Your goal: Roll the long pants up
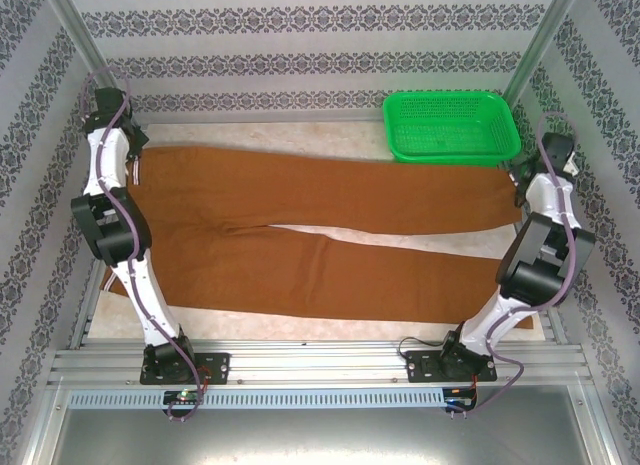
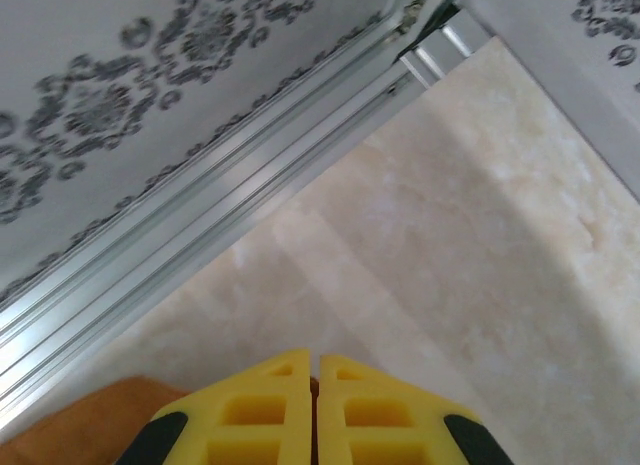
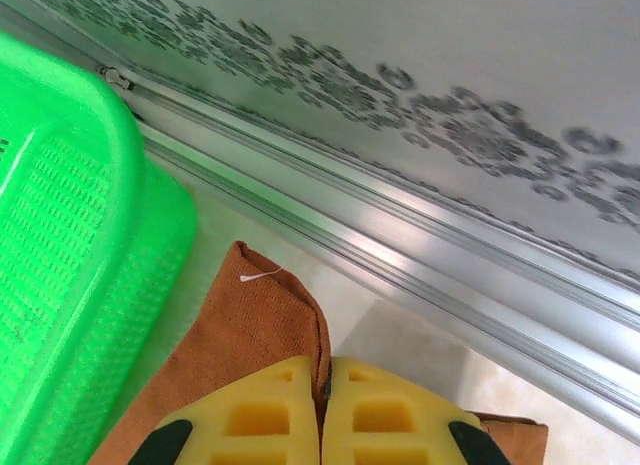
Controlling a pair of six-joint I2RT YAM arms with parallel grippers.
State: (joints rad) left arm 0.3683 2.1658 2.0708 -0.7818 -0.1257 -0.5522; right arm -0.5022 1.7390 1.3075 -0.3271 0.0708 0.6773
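The long pants (image 1: 330,235) lie across the table, their far side held up off it by both grippers, rust-brown, with the waist at the left and both legs running to the right. My left gripper (image 1: 135,145) is at the waist's far corner. In the left wrist view its yellow fingers (image 2: 316,370) are shut, with a thin sliver of brown cloth between them and more of the pants (image 2: 70,430) at the lower left. My right gripper (image 1: 520,180) is at the far leg's cuff. Its fingers (image 3: 326,375) are shut on the folded-up hem of the pants (image 3: 240,325), where a white thread shows.
A green basket (image 1: 450,125) stands at the back right, close to the left of the held cuff (image 3: 60,235). An aluminium rail (image 3: 450,275) and a patterned wall run just beyond both grippers. Bare pale tabletop (image 2: 450,235) lies ahead of the left gripper.
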